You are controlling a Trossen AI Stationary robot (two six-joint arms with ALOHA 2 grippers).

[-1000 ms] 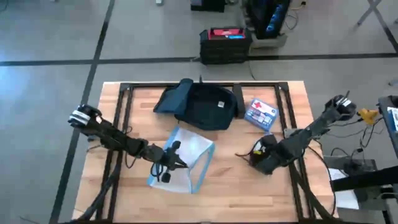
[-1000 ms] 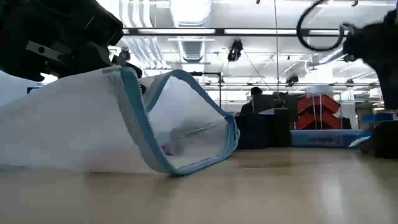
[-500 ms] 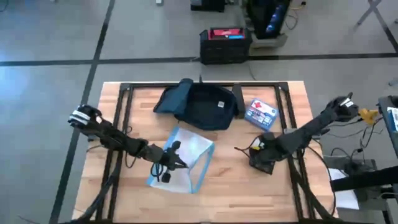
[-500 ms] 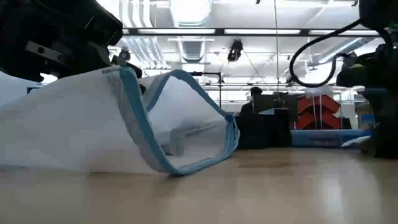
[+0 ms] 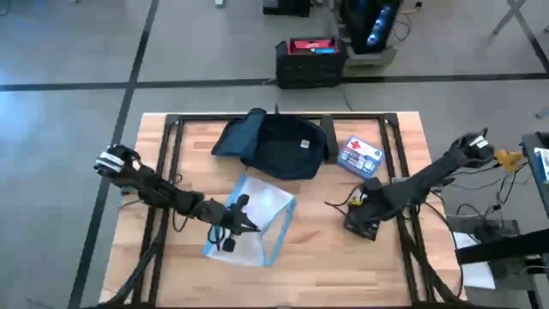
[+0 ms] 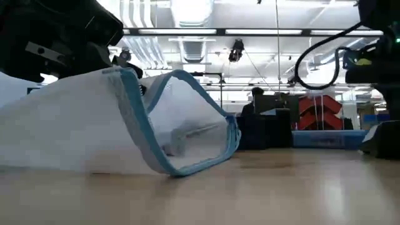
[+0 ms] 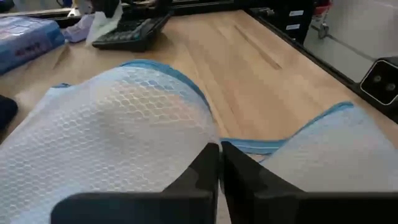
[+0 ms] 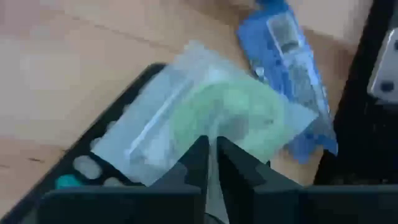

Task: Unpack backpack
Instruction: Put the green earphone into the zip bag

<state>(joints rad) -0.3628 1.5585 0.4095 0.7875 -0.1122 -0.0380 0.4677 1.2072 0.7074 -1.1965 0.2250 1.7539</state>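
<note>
The backpack (image 5: 276,146) lies at the table's far edge, beyond both arms; left gripper (image 5: 243,226) clenches the mesh pouch (image 5: 257,219), right gripper (image 8: 211,149) pinches a clear packet (image 8: 205,118).

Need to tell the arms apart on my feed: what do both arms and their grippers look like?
Both are dark, slim, jointed arms. The left arm has a pale patch at its outer end and loose black cables near the left gripper. The right arm carries looping black cable; the right gripper has matte black, flat-sided fingers.

Bright, even overhead light; ceiling strips (image 6: 187,30) glaring in low view; soft shadows; right wrist view blurred.
</note>
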